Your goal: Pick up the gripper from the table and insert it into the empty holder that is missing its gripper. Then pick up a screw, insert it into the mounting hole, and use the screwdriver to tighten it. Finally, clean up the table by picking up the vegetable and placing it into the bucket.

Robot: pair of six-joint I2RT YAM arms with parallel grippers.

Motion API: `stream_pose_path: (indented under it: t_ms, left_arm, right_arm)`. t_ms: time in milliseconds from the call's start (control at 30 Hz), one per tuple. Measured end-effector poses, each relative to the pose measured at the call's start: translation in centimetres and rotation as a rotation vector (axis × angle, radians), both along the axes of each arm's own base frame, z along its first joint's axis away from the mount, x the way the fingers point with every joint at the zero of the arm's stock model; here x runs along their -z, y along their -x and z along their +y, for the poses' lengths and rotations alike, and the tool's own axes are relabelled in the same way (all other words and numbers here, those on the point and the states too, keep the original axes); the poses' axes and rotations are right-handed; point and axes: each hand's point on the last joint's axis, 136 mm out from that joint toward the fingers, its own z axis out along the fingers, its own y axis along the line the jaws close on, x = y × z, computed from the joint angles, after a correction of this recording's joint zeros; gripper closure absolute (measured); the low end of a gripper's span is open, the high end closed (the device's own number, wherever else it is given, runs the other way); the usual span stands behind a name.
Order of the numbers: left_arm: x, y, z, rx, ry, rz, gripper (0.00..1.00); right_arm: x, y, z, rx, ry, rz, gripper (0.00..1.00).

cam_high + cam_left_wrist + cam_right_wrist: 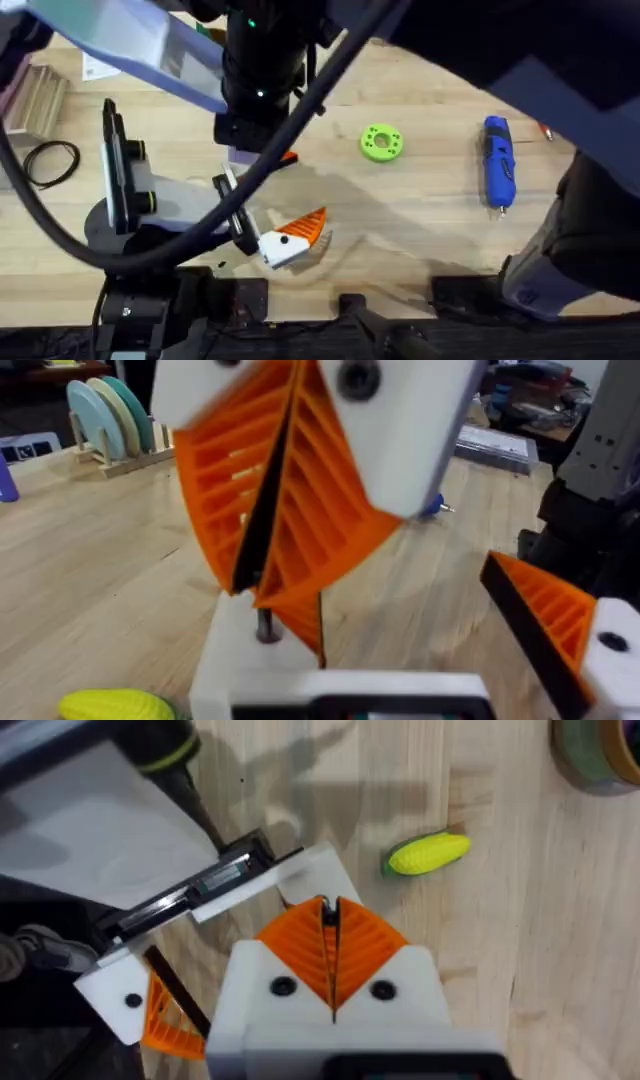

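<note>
Alignment decides this insertion: right hand [330,935], pads pressed shut on a screw, should approach the white holder [310,870] squarely, clear of the toy corn cob [428,853] lying near it on the bench [560,940].

A flat green disc [381,141] lies on the wooden table [420,200], a black cable loop [52,162] well apart.

The green disc lay between my screwdriver [498,162] at right and the mounted arm [130,190] crowding the left.
</note>
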Motion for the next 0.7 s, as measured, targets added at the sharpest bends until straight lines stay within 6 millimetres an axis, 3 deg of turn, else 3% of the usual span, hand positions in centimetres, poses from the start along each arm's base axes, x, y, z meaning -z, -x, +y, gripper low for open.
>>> stream_pose_path:
  t_ms: [700]
  left_arm:
    - [0.00,0.00,0.00,0.000,0.000,0.000,0.015]
  right_arm:
    - [0.39,0.05,-0.07,0.000,0.008,0.005,0.996]
